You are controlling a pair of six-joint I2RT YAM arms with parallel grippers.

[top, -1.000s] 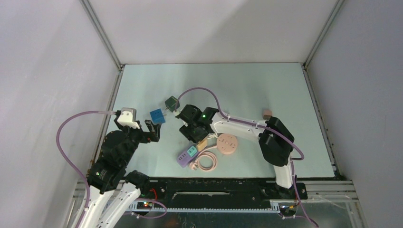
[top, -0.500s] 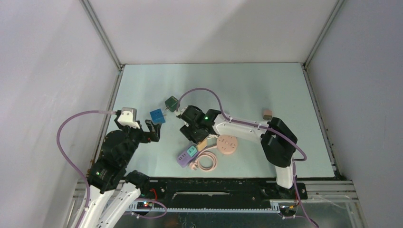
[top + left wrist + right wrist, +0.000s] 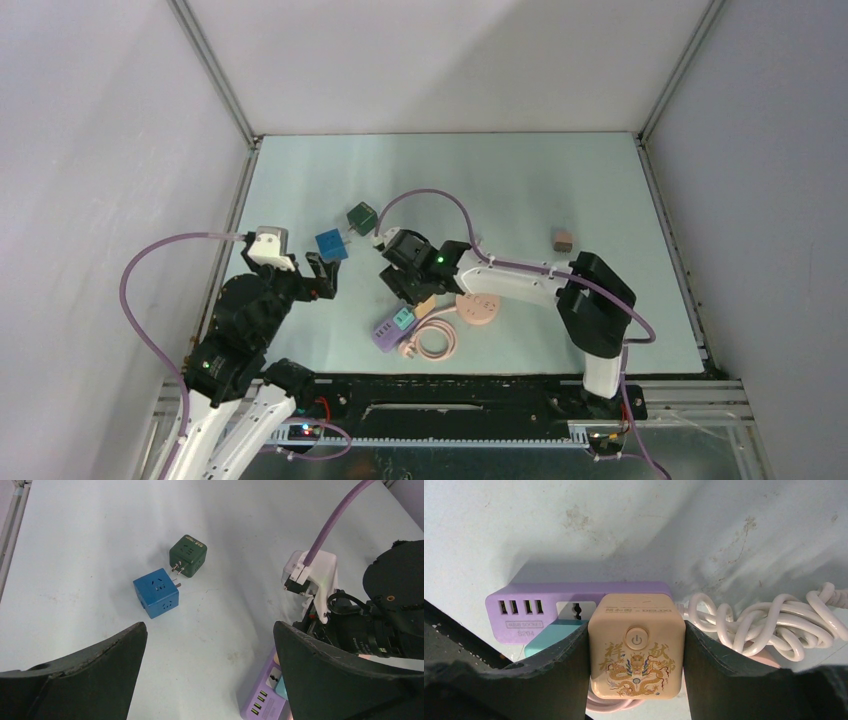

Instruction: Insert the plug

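A purple power strip point(image 3: 544, 611) lies on the table; it also shows in the top view point(image 3: 391, 327) and the left wrist view point(image 3: 264, 700). My right gripper point(image 3: 636, 652) is shut on a beige cube plug point(image 3: 637, 652) with a gold dragon print and a power button. The cube sits against the strip's top face, beside a teal plug point(image 3: 546, 636). In the top view my right gripper point(image 3: 415, 292) is over the strip's far end. My left gripper point(image 3: 210, 670) is open and empty, above bare table left of the strip.
A blue cube plug point(image 3: 156, 593) and a green cube plug point(image 3: 188, 555) lie together at the back left. A coiled pink-white cable point(image 3: 769, 625) and a pink round disc point(image 3: 478, 305) lie right of the strip. A small brown cube point(image 3: 562, 239) sits at the far right.
My right gripper has barely moved and still holds the beige cube at the power strip. The left arm has not moved.
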